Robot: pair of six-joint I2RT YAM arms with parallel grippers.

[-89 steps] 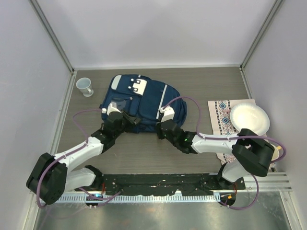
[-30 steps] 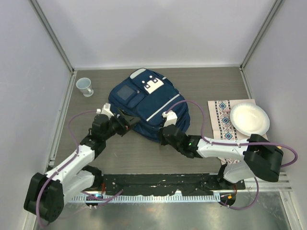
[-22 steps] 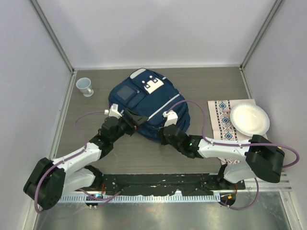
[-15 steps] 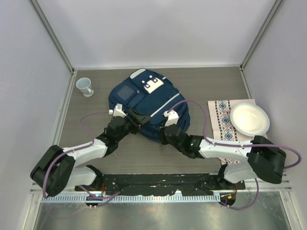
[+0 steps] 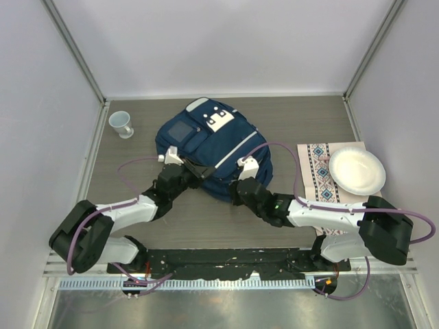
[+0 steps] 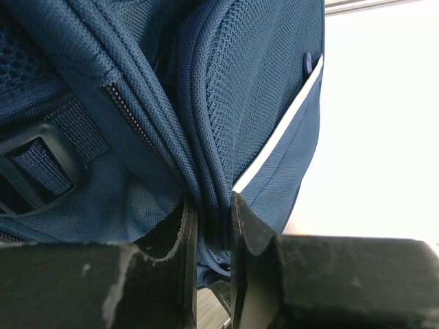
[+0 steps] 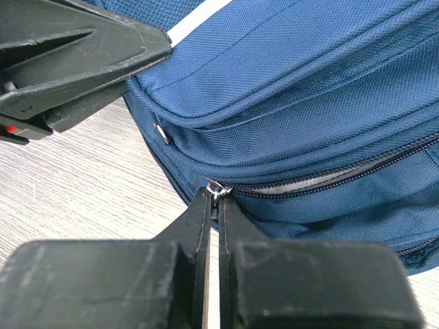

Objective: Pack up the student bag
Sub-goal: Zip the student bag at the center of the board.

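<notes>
**Grey wood-grain counter [image 5: 295, 116] in a white-walled enclosure, with the student bag [image 5: 206, 140] gripped by both arms.**

The navy student bag lies front side up, a little left of centre and toward the back of the counter, with its white stripe trim running diagonally. The left fingers [image 6: 184, 253] are clenched on a ridge of piped seam at the bag's near-left edge, and the fabric is pinched tight between them. The right fingers [image 7: 200, 226] are closed on the small metal zip pull [image 7: 214, 189] at the bag's near edge, with the zip line running off to the right in the right wrist view. A white cup [image 5: 121, 124] stands well apart from the bag at the far left. A white plate [image 5: 357, 171] rests on a patterned cloth [image 5: 314, 168] at the counter's right side.
</notes>
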